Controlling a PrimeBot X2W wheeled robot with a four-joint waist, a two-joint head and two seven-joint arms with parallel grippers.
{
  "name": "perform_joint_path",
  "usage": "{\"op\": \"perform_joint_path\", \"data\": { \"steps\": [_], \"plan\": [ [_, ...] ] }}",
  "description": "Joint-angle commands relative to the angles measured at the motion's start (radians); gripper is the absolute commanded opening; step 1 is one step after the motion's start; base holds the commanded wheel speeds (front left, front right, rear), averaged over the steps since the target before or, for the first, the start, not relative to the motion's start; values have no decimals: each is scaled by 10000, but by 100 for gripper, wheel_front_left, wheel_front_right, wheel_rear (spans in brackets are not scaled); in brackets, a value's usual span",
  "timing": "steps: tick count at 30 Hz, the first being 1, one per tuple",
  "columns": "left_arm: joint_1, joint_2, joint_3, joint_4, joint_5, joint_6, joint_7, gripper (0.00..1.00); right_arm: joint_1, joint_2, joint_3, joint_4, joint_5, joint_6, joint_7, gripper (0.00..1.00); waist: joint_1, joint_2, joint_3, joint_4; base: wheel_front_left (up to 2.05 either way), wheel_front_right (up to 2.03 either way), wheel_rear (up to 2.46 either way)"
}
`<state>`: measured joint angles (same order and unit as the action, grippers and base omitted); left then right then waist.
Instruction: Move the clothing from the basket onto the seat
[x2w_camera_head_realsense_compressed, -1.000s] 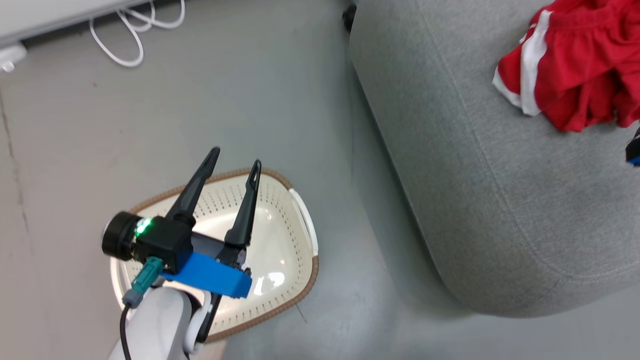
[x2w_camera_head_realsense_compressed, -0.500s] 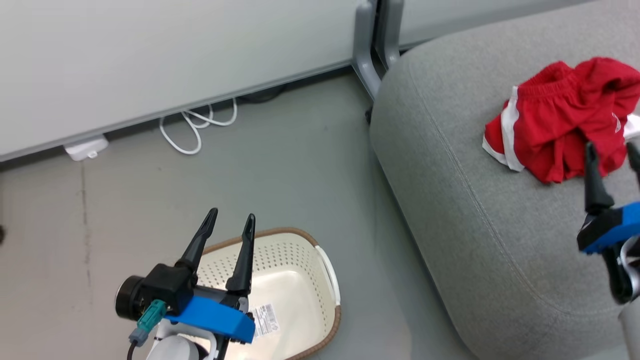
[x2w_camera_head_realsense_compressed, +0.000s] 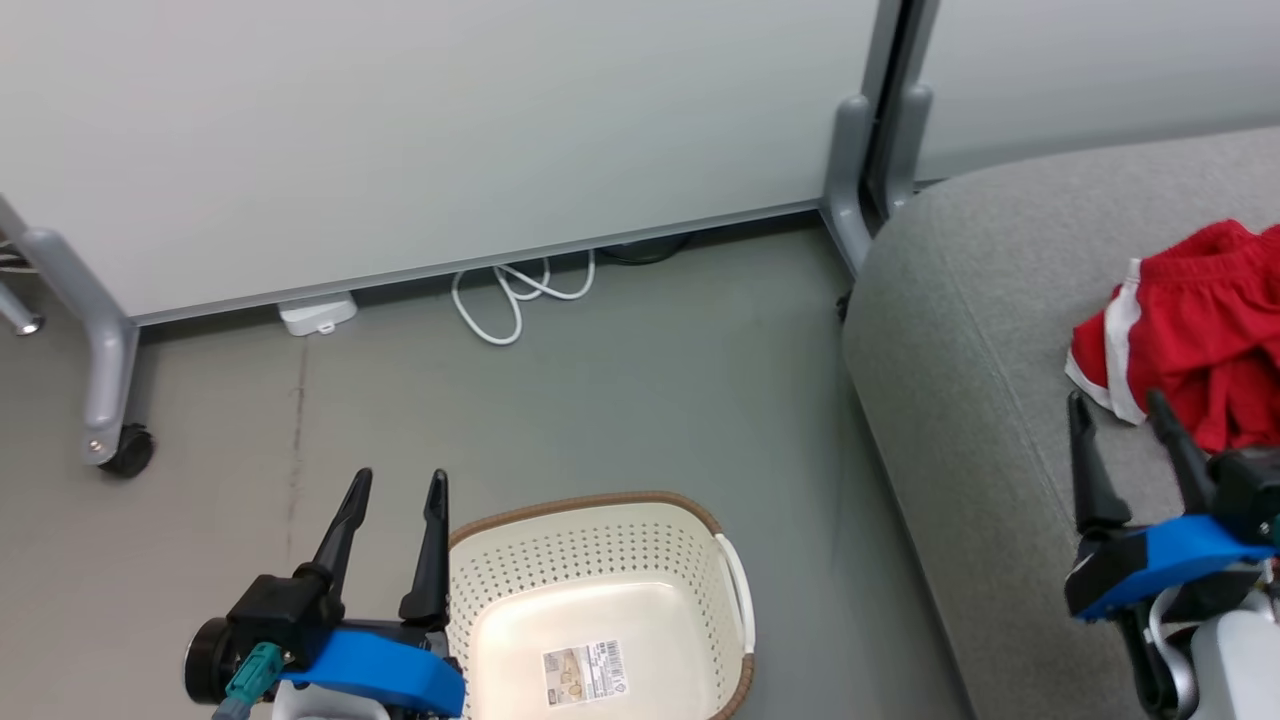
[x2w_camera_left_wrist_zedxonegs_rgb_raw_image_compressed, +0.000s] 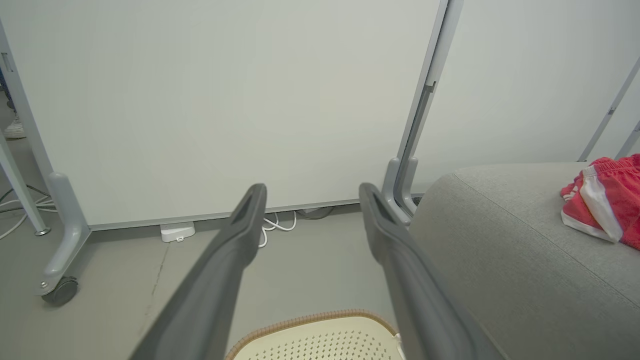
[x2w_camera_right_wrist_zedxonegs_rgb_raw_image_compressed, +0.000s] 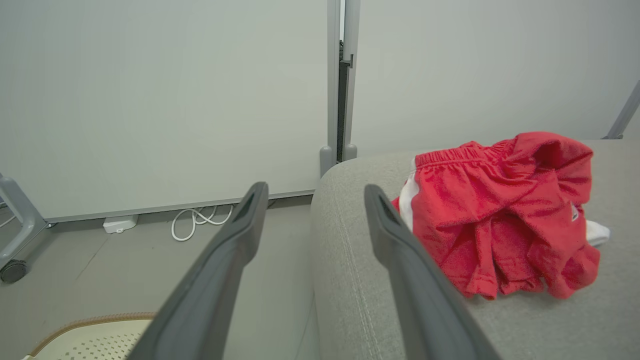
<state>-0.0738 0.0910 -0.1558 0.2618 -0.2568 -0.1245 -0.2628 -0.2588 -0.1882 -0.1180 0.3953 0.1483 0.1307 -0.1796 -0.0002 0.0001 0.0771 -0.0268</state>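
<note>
Red fabric is all up on the grey cushion, so this looks like the wrap-up bit rather than another grab. The clothing (x2w_camera_right_wrist_zedxonegs_rgb_raw_image_compressed: 500, 220) sits in a crumpled heap on the seat (x2w_camera_head_realsense_compressed: 960, 330), well in from the rounded edge, with the white side stripe of the shorts (x2w_camera_right_wrist_zedxonegs_rgb_raw_image_compressed: 450, 190) on the side nearer the basket (x2w_camera_head_realsense_compressed: 600, 550) and a bit of white poking out at the far end, maybe a cuff, can't say for sure. The basket is on the floor just beside the seat, and what shows of its inside has nothing but the barcode label (x2w_camera_head_realsense_compressed: 585, 672) in it; its nearest bit is cut off by the frame, so I'd check that before calling it done. Left gripper (x2w_camera_head_realsense_compressed: 398, 482) hangs by the basket's rim, fingers spread, nothing between them. Right gripper (x2w_camera_head_realsense_compressed: 1115, 402) hovers over the seat just short of the heap, fingers also spread and empty, not touching the cloth as far as I can tell. How I'd do it: leave both sets of fingers apart, draw the right arm straight back along its own fingers so a tip doesn't hook a fold and drag the shorts toward the edge, and lift the left one up rather than sideways so it doesn't knock the light plastic basket.
</note>
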Motion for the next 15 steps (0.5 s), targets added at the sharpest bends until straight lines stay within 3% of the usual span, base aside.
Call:
{"op": "perform_joint_path", "data": {
  "steps": [1,15],
  "plan": [
    [120,-20,143,106,69,-79,-28,100,398,209,2,-282,-70,1,65,100,2,-1,-186,314,0,0,0],
    [144,-100,901,770,179,-60,-29,100,1666,1038,661,-1570,-44,1,484,100,2,-1,-541,1225,0,0,0]
  ]
}}
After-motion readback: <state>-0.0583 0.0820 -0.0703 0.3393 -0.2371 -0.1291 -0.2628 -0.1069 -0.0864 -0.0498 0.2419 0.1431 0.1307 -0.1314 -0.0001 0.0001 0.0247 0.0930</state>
